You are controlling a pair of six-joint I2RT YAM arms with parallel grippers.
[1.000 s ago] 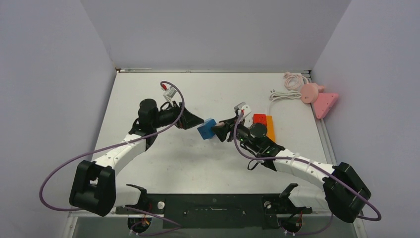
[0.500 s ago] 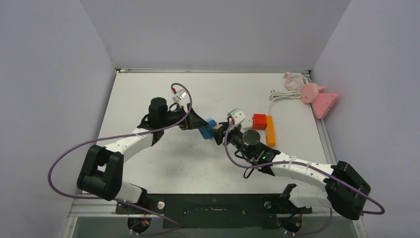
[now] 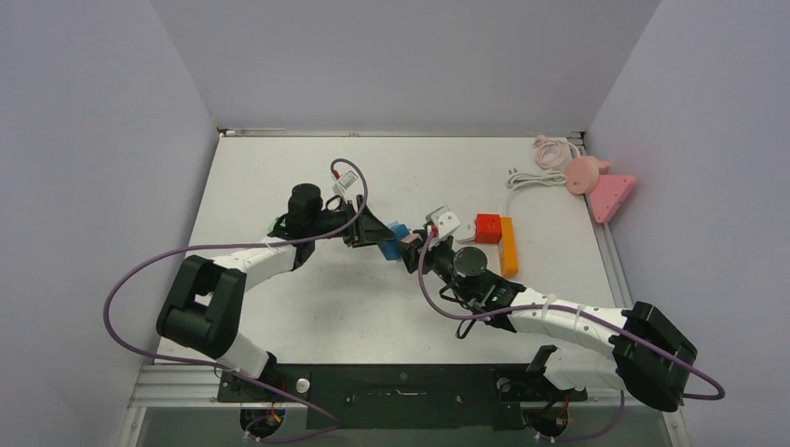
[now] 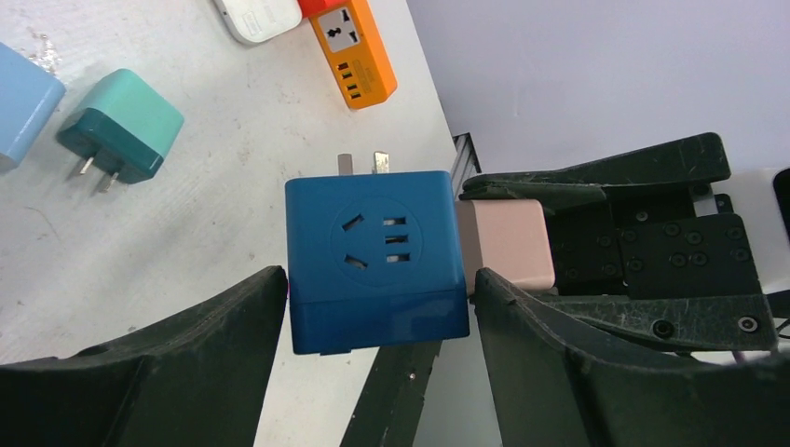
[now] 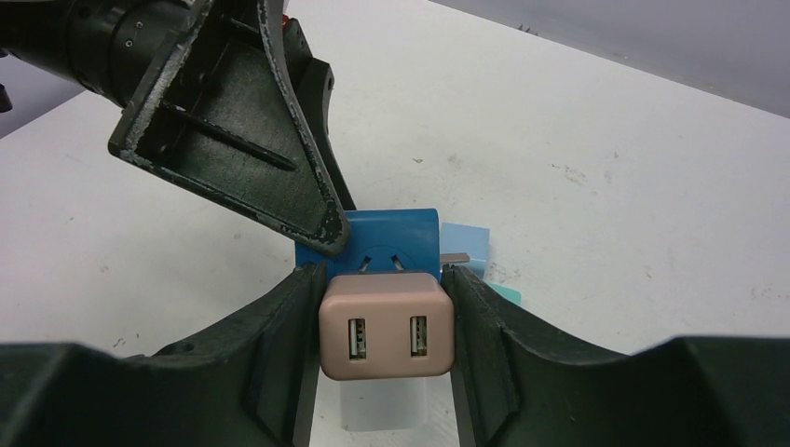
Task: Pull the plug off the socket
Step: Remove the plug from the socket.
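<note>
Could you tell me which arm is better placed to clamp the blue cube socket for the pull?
Left. The left gripper flanks the blue cube-shaped plastic socket on both sides, though contact is unclear. The right gripper is shut on the pink rectangular plastic plug seated in it.

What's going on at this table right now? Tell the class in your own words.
The right gripper is shut on a pink USB charger, which is plugged into a blue cube socket. The left gripper has its jaws on either side of that cube, close against it; whether they grip it yet is unclear. The charger is not pulled out yet.
</note>
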